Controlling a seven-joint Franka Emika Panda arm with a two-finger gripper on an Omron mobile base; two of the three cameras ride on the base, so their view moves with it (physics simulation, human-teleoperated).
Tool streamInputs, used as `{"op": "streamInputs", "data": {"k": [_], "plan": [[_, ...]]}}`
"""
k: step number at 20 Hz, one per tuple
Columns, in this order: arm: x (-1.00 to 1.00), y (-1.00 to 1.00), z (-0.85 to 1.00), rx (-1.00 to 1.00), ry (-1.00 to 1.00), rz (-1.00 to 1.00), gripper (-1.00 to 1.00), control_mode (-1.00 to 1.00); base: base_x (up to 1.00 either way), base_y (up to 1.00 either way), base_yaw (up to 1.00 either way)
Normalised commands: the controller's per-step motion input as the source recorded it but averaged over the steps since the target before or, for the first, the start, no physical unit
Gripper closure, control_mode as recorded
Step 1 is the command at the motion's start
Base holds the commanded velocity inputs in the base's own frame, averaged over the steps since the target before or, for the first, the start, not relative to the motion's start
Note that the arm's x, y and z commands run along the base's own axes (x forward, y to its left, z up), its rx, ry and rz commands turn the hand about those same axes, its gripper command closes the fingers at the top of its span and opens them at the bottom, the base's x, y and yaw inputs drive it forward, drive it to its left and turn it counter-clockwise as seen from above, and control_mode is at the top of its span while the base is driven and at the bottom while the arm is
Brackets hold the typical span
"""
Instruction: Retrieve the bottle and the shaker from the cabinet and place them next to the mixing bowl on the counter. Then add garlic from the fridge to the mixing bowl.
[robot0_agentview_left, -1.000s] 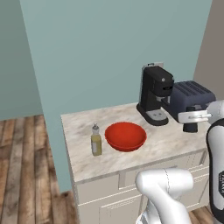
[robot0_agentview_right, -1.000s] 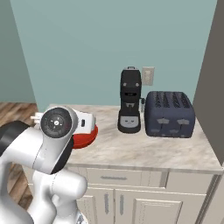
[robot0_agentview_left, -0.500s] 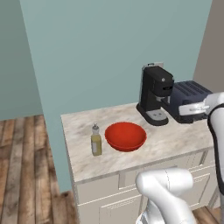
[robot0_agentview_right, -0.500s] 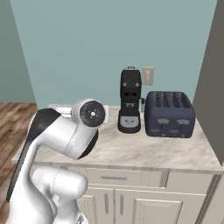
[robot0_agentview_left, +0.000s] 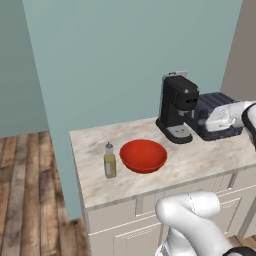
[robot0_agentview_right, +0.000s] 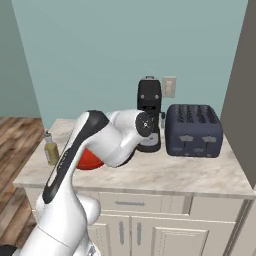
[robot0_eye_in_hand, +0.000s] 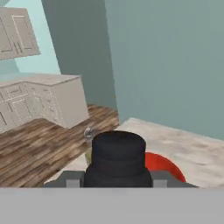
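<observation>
Clamped in the pincer (robot0_eye_in_hand: 117, 183): small black cylindrical shaker (robot0_eye_in_hand: 118, 158), low centre of hand view. Already parked on beige marbled counter (robot0_agentview_left: 210, 161): yellowish-olive bottle (robot0_agentview_left: 109, 160), just left of round red mixing bowl (robot0_agentview_left: 143, 155). Shaker delivery underway; next, lower beside bowl, release.

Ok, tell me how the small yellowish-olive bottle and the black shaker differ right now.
The yellowish-olive bottle stands on the beige marbled counter beside the red bowl; the black cylindrical shaker is clamped in the gripper above the counter. The bottle is translucent with a narrow neck; the shaker is opaque and squat. Both are upright.
</observation>
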Motion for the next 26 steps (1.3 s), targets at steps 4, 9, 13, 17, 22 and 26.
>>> {"op": "streamInputs", "data": {"k": [4,9,13,17,22,26], "plan": [[0.07,0.0,-0.52,0.0,-0.43,0.38,1.0,-1.0,0.0,0.0,0.0],[0.32,0.0,-0.18,0.04,-0.14,0.29,1.0,-1.0,0.0,0.0,0.0],[0.67,0.08,0.0,0.01,0.07,0.09,1.0,-1.0,0.0,0.0,0.0],[0.29,0.03,-0.04,0.0,0.05,0.0,1.0,-1.0,0.0,0.0,0.0],[0.03,0.0,-0.35,0.0,0.0,0.0,1.0,-1.0,0.0,0.0,0.0],[0.2,0.0,-0.89,0.0,-0.02,0.0,1.0,-1.0,0.0,0.0,0.0]]}}
